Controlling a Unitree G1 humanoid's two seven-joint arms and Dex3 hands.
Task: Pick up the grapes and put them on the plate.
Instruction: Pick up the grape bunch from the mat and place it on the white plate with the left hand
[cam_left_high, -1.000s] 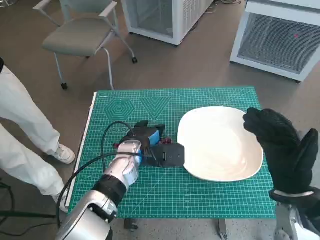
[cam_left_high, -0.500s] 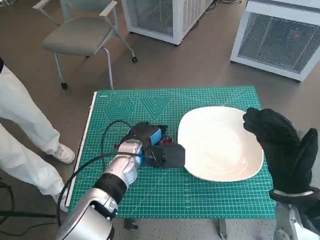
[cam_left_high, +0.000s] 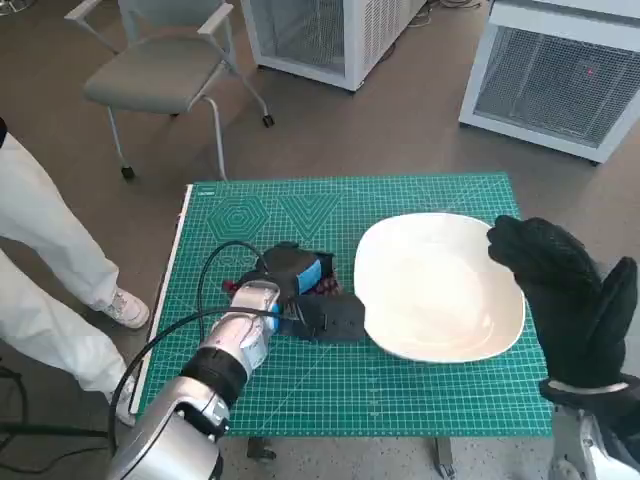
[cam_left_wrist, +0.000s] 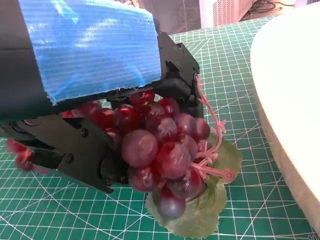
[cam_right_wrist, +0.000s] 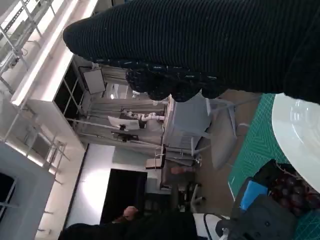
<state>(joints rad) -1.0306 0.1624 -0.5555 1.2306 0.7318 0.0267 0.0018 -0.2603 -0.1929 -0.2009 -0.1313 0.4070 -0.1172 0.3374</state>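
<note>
A bunch of dark red grapes (cam_left_wrist: 160, 150) with a pink stem and a green leaf lies between the black fingers of my left hand (cam_left_wrist: 90, 65), which close round it from both sides; the leaf touches the green mat. In the head view the left hand (cam_left_high: 300, 295) covers most of the grapes (cam_left_high: 325, 288), just left of the white plate (cam_left_high: 440, 290). My gloved right hand (cam_left_high: 565, 300) is raised over the plate's right rim and holds nothing. The right wrist view shows the grapes (cam_right_wrist: 287, 192) under the left hand (cam_right_wrist: 260, 210), beside the plate (cam_right_wrist: 300, 130).
A green cutting mat (cam_left_high: 420, 400) covers the small table. A person's white-trousered legs (cam_left_high: 40, 260) stand at the left. A chair (cam_left_high: 165, 70) and white cabinets (cam_left_high: 560, 80) stand on the floor beyond the table.
My left hand has settled a little lower and nearer over the grapes, its fingers closing round the bunch. The right hand and the plate have kept their places.
</note>
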